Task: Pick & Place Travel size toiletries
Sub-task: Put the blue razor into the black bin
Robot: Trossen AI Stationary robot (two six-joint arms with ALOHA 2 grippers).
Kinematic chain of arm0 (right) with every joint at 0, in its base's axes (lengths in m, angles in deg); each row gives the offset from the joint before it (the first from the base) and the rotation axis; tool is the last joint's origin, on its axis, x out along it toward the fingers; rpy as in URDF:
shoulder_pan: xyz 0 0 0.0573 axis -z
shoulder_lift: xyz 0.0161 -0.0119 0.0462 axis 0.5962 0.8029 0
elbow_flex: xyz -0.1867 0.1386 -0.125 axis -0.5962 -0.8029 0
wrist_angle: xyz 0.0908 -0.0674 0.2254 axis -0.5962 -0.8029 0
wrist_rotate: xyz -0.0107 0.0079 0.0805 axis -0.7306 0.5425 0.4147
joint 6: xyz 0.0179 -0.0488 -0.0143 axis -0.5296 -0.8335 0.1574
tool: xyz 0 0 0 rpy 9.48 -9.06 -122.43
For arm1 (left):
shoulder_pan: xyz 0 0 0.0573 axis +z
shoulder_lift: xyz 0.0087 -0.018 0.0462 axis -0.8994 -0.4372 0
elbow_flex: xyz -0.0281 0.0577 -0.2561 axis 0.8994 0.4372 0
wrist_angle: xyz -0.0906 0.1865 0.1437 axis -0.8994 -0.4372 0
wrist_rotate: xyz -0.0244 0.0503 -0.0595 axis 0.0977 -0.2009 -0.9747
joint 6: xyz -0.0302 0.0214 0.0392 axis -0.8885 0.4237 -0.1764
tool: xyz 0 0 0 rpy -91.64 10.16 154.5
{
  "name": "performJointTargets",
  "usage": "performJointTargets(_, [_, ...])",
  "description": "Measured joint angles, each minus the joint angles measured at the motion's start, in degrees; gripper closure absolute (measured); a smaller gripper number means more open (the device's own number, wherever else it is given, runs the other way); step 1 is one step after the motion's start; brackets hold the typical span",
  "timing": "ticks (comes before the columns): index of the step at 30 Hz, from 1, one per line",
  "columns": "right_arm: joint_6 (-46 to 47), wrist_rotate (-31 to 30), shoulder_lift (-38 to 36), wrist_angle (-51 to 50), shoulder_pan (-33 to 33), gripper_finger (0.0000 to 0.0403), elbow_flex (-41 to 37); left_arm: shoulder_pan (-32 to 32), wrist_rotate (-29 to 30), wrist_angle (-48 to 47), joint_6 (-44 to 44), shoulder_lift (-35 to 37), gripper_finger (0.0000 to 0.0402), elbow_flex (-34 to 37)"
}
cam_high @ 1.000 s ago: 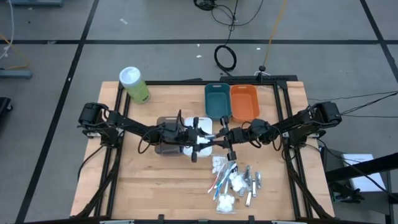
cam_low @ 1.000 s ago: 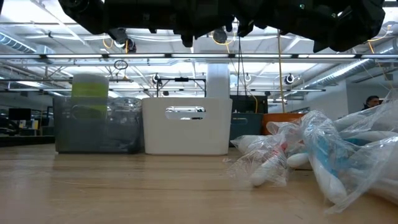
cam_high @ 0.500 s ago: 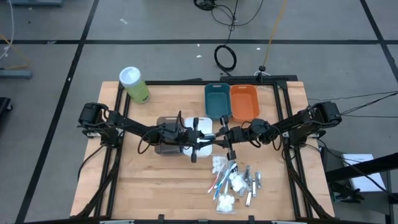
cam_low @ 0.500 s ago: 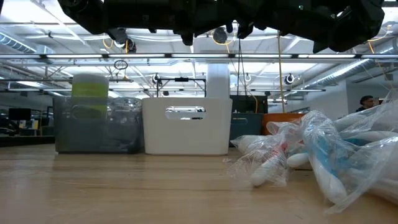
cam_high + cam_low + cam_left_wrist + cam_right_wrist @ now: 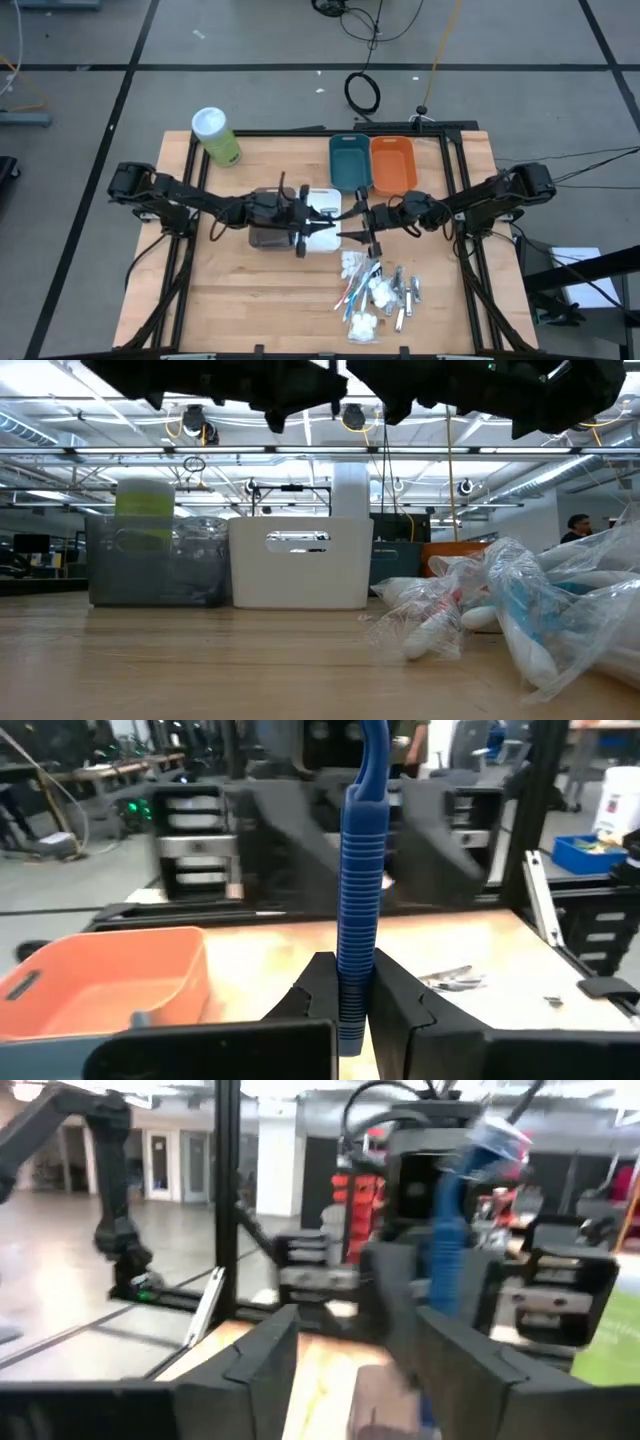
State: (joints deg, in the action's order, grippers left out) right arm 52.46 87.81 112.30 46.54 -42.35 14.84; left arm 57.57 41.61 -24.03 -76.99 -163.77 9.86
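Clamping blue razor (image 5: 360, 870) upright in left gripper (image 5: 348, 995), clenched on handle, table centre above white bin (image 5: 325, 205) | right gripper (image 5: 355, 1370) at its 3 o'clock, spreading, empty | risk: thin grip, razor tilting, missing bin.

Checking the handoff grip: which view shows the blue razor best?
Left wrist view: the blue razor stands clamped in the left gripper. Right wrist view shows it blurred; high view barely; low view barely.
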Motion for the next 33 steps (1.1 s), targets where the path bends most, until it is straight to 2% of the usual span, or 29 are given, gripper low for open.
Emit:
performJointTargets(4, [1.3, -0.1, -4.6, -7.9, 0.0, 0.0195, 0.0, -0.1, 4.0, 2.0, -2.5, 5.5, 0.0388, 6.9])
performJointTargets(9, [2.7, -0.2, -9.0, -15.4, 0.0, 0.0187, 0.0, -1.9, 13.1, 3.6, -7.4, 14.5, 0.0388, 17.7])
performJointTargets(12, [2.8, -0.2, -9.8, -17.0, 0.0, 0.0192, 0.0, -3.3, 16.7, 3.0, -13.4, 19.1, 0.0388, 23.0])
performJointTargets(16, [2.8, -0.4, -9.8, -18.0, 0.0, 0.0200, 0.0, -5.2, 20.1, 2.1, -25.8, 23.4, 0.0376, 28.5])
performJointTargets(20, [2.8, -3.2, -9.7, -18.8, 0.0, 0.0206, 0.0, -6.8, 21.3, -2.3, -35.4, 25.8, 0.0380, 32.4])
performJointTargets(25, [2.5, -3.5, -9.7, -18.6, 0.1, 0.0206, -0.3, -8.0, 21.5, -6.8, -45.3, 26.1, 0.0387, 35.8])
performJointTargets(29, [2.5, -3.5, -9.7, -18.6, 0.4, 0.0209, -0.5, -8.3, 21.4, -10.6, -51.4, 26.1, 0.0360, 36.4])
performJointTargets(33, [2.4, -3.5, -9.7, -19.0, 0.8, 0.0211, -0.5, -8.3, 21.0, -10.9, -51.8, 26.1, 0.0332, 36.4])
